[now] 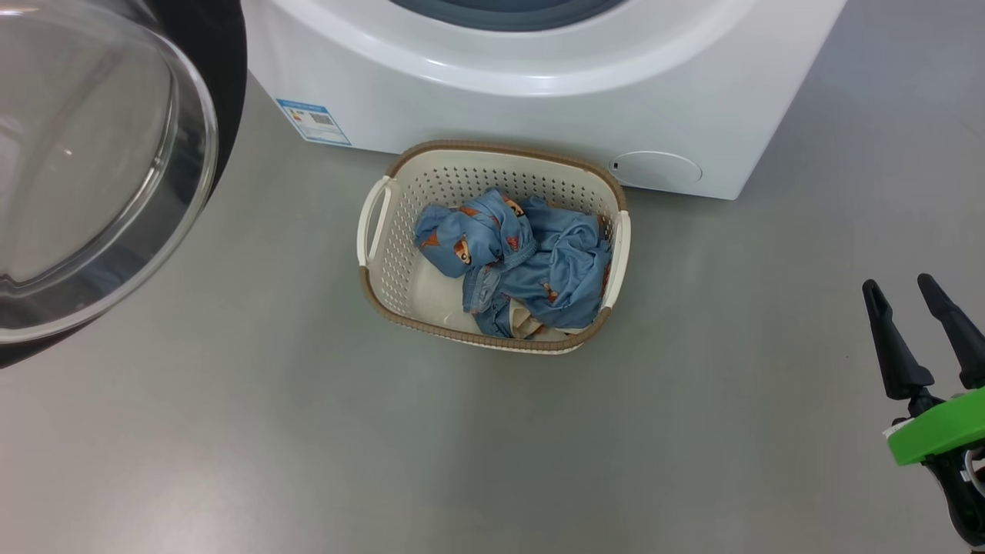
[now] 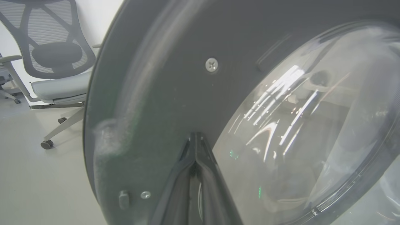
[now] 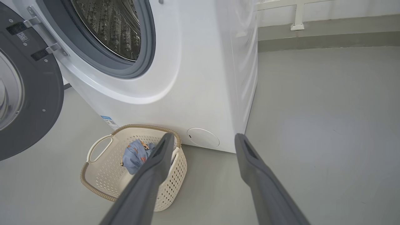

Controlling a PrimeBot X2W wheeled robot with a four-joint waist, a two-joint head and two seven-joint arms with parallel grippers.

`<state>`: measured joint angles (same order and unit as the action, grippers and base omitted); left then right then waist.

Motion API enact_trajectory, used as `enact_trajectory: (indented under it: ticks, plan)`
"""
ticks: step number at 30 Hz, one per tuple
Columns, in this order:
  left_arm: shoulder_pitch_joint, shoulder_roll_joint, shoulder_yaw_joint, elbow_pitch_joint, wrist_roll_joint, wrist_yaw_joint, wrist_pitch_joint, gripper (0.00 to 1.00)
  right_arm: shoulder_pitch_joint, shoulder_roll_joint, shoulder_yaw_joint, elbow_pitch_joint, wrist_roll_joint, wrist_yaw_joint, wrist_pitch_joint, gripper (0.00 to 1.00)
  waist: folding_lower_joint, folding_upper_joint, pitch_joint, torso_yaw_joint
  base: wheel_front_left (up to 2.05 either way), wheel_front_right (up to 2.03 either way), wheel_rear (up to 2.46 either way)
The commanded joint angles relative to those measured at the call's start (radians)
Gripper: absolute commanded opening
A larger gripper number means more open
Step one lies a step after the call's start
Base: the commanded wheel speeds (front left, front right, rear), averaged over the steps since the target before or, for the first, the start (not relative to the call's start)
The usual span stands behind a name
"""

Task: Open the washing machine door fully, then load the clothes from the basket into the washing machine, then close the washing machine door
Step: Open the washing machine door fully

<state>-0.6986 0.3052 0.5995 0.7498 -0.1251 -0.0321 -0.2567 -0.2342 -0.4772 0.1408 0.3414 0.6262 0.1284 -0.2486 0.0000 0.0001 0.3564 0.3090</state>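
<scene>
The washing machine door [image 1: 100,169] is opened at left, the left hand [image 2: 195,137] pressed together near it, the right hand [image 1: 896,282] spread, while the clothes [image 1: 523,261] are found unloaded in the basket [image 1: 400,254].

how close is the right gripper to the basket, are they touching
Apart. The head view shows the open right gripper well off to the side of the basket, with a wide stretch of bare floor between them.

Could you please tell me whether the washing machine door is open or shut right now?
Open. The washing machine door hangs swung out on its hinges, leaving the steel drum uncovered.
</scene>
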Motion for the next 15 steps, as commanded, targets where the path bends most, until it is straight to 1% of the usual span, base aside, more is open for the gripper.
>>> enact_trajectory:
  ticks: [1, 9, 13, 15]
  plan:
    - [-0.013, 0.073, 0.027, -0.019, 0.013, -0.003, -0.005, 0.00, 0.000, -0.023, 0.023, -0.023, 0.005, 0.002, -0.013, 1.00, 0.0000, -0.0001, -0.001, 0.001, 0.00, 0.00, 0.00]
    - [0.023, 0.052, 0.053, -0.038, 0.020, -0.045, -0.005, 0.00, 0.000, -0.009, 0.031, -0.016, 0.005, 0.002, -0.013, 1.00, 0.0000, -0.0001, -0.030, 0.004, 0.00, 0.00, 0.00]
    - [0.057, 0.029, 0.052, -0.063, 0.009, -0.077, -0.005, 0.00, 0.011, 0.006, 0.031, -0.013, 0.006, 0.002, -0.013, 1.00, 0.0000, -0.0001, -0.055, 0.005, 0.00, 0.00, 0.00]
    - [0.082, 0.017, 0.054, -0.083, 0.004, -0.086, -0.005, 0.00, 0.017, 0.015, 0.034, -0.014, 0.005, 0.002, -0.013, 1.00, 0.0000, -0.0001, -0.070, 0.003, 0.00, 0.00, 0.00]
